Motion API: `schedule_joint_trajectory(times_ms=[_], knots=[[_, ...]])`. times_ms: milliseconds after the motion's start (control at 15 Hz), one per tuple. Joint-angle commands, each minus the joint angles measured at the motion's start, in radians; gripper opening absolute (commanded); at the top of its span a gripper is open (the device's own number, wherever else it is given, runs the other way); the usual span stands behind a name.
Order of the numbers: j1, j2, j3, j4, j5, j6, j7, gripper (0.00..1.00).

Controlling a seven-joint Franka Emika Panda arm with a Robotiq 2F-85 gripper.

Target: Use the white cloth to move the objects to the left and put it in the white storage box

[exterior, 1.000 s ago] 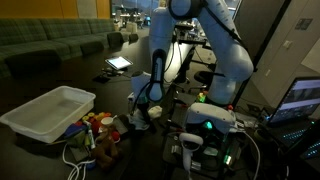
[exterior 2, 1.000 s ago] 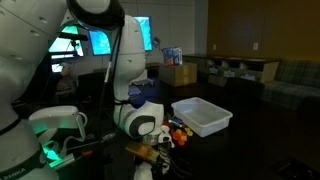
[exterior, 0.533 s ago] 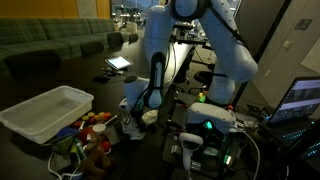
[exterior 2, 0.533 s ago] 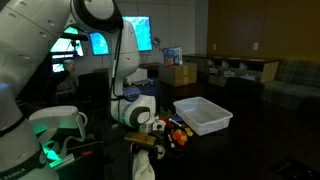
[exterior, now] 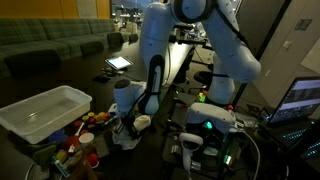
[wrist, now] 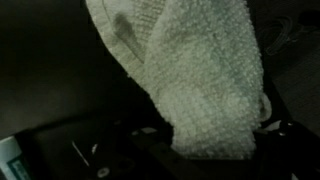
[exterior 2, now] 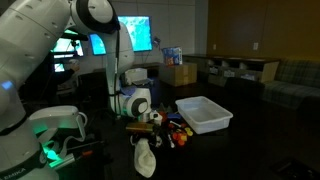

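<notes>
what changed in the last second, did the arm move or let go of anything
The gripper moved across the table, staying shut on the white cloth, which now trails on the table beside it. Nothing was let go. The white storage box shifted a little, and so did some of the toys beside it.

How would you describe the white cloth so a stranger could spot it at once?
Start at the big white robot arm beside the white storage box. Follow it down to its hand: the white cloth is held in it, trailing on the table. Unlike the small coloured toys nearby, it is soft, pale and knobbly.
</notes>
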Motion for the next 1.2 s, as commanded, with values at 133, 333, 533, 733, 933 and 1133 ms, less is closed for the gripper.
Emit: schedule_joint_trajectory(times_ms=[133, 333, 533, 733, 933, 1133], knots=[[0.059, 0.027, 0.029, 0.093, -0.021, -0.051, 0.065, 0.10], [0.079, 0.064, 0.069, 0.145, -0.008, -0.067, 0.090, 0.10], [0.114, 0.093, 0.093, 0.193, 0.001, -0.068, 0.137, 0.10], [0.128, 0.105, 0.123, 0.235, 0.024, -0.053, 0.183, 0.10], [0.142, 0.110, 0.142, 0.264, 0.046, -0.018, 0.233, 0.09], [0.163, 0.103, 0.146, 0.282, 0.061, 0.017, 0.278, 0.09]])
